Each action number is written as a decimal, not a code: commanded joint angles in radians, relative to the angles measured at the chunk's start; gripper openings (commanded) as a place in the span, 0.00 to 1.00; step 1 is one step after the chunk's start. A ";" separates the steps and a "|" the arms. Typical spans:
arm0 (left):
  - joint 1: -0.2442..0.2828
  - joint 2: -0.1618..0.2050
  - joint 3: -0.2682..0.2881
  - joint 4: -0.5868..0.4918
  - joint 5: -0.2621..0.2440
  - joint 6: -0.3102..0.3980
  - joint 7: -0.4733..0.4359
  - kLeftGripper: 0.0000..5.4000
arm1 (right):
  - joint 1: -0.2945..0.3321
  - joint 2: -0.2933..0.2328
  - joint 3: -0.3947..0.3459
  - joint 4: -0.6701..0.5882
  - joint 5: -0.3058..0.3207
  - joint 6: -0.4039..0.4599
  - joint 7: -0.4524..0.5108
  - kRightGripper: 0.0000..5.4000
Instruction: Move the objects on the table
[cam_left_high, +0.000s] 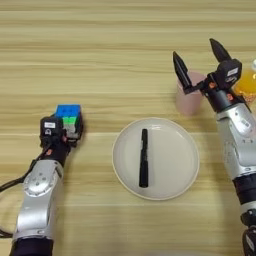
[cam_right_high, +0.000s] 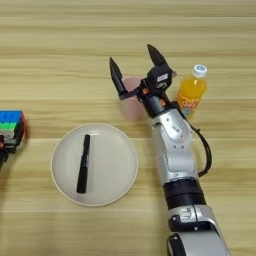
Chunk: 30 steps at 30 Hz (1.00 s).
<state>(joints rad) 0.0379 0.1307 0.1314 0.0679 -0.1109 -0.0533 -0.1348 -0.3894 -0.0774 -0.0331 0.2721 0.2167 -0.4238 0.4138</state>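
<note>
A multicoloured puzzle cube (cam_left_high: 68, 114) with a blue top sits at the left of the table (cam_left_high: 100, 60). My left gripper (cam_left_high: 69, 131) is shut on it, black fingers hugging its sides. Right of centre, a pale pink cup (cam_left_high: 188, 101) stands upright. My right gripper (cam_left_high: 194, 47) is open wide over it, its fingers pointing away from me, the left finger above the cup's rim. A small orange-juice bottle (cam_right_high: 191, 94) with a white cap stands upright just right of that gripper's wrist.
A round cream plate (cam_left_high: 172, 167) lies in the middle near me, with a black pen (cam_left_high: 144, 157) lying on it lengthwise. My right forearm (cam_right_high: 175, 145) runs along the plate's right side.
</note>
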 joint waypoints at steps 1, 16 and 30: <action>-0.020 0.036 0.018 -0.029 -0.005 -0.022 -0.021 0.61 | -0.012 -0.007 -0.010 -0.003 0.011 0.007 0.001 1.00; -0.085 0.131 0.013 -0.117 -0.057 -0.037 -0.184 0.61 | -0.035 -0.069 -0.045 -0.032 0.059 0.054 0.049 1.00; -0.121 0.175 -0.051 -0.188 -0.187 -0.022 -0.423 0.61 | -0.019 -0.189 -0.060 -0.154 0.166 0.139 0.210 1.00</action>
<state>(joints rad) -0.0640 0.2889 0.0919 -0.0993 -0.2784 -0.0844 -0.5279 -0.4078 -0.2405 -0.0926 0.1589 0.3503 -0.3156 0.5816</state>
